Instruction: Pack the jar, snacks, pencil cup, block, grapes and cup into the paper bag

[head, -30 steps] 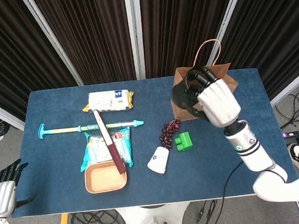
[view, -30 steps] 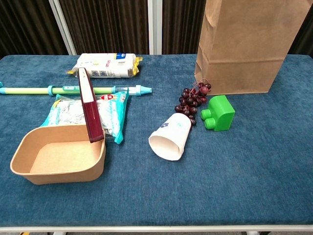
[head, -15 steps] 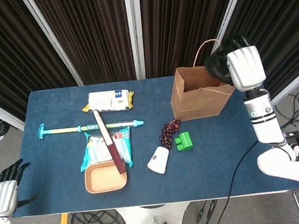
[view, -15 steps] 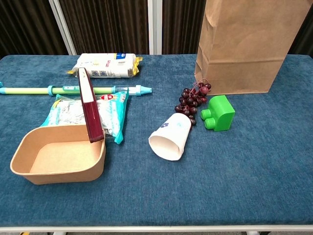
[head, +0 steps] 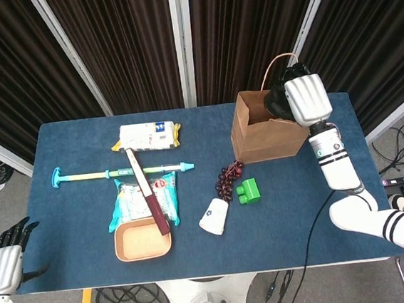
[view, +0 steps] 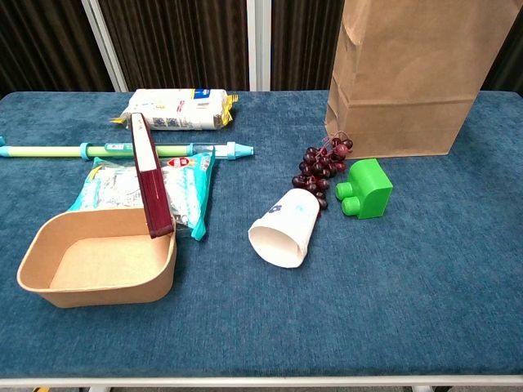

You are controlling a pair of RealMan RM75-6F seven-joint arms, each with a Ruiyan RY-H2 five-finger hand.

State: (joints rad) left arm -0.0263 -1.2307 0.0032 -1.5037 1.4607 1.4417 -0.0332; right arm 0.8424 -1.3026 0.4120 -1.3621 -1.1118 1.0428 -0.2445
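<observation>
Hovering over the paper bag at the desk's far right edge, the right hand hides its grip; left hand hangs released off the near-left corner. Grapes, block, cup lie mid-desk.

No legible text or labels.

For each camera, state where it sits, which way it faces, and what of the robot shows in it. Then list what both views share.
Head view: high above the table, looking steeply down; shows the right hand over the paper bag and the left hand low beside the table's near edge.
Chest view: low at the table's near edge, facing across it; no arm or hand shows.
Shared: paper bag, grapes, green block, tipped cup, snacks.
</observation>
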